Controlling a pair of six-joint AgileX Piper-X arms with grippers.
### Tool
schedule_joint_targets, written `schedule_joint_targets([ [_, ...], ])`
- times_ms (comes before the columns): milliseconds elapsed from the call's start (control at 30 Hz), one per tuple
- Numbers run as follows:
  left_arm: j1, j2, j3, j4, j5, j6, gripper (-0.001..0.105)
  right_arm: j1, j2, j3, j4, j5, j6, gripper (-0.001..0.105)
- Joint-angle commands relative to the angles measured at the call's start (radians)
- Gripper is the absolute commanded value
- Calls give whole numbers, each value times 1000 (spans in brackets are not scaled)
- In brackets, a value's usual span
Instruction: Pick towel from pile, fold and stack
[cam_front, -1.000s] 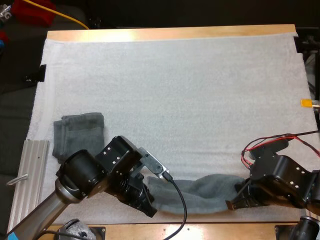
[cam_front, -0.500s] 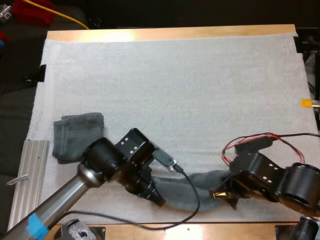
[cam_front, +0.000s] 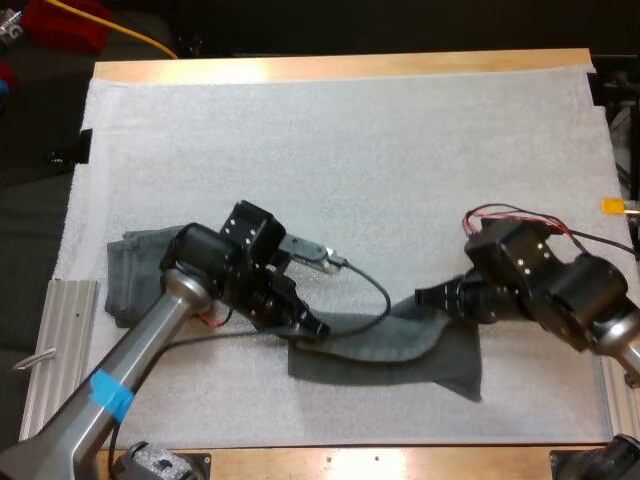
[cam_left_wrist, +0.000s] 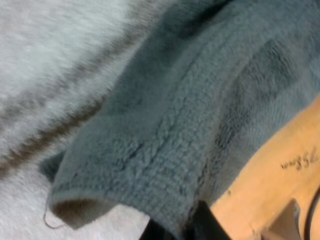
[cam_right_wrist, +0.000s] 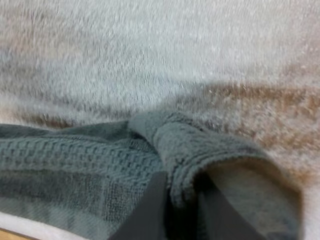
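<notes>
Lying off the left edge of the white mat (cam_front: 400, 160), a ribbed metal rail (cam_front: 58, 340) rests on the wooden surface (cam_front: 340, 68). Just right of it, on the mat, sits a folded grey-green towel (cam_front: 135, 268), partly covered by the left arm (cam_front: 215, 270), which reaches in over it from the lower left.

The left jaws are clenched on the left end of a second, loose towel (cam_front: 400, 352). In the left wrist view its hemmed, ribbed edge is pinched between the black fingers (cam_left_wrist: 206, 225), and a strip of bare wood shows just beyond the cloth.

The loose towel hangs from both jaws over the near middle of the mat, well apart from the folded one. Its far edge runs as a band from the left jaws across to the right jaws, and the rest hangs toward the mat's near side, ending in a corner at its right end.

The right arm (cam_front: 560, 295) comes in from the right edge, and its jaws are clamped on the towel's far right corner. In the right wrist view the fingers (cam_right_wrist: 145, 210) press from both sides on a rolled fold of the cloth, with white mat beyond it.
</notes>
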Motion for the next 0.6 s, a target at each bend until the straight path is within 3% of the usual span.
schedule_joint_targets([
  [0,21,15,-5,-27,33,4,0,-29,18,-1,-29,-40,-11,1],
  [400,176,179,-5,-181,221,-69,0,-199,173,-1,-170,-215,45,1],
  [567,200,207,-5,-287,240,-142,0,-252,208,-1,-237,-272,99,1],
])
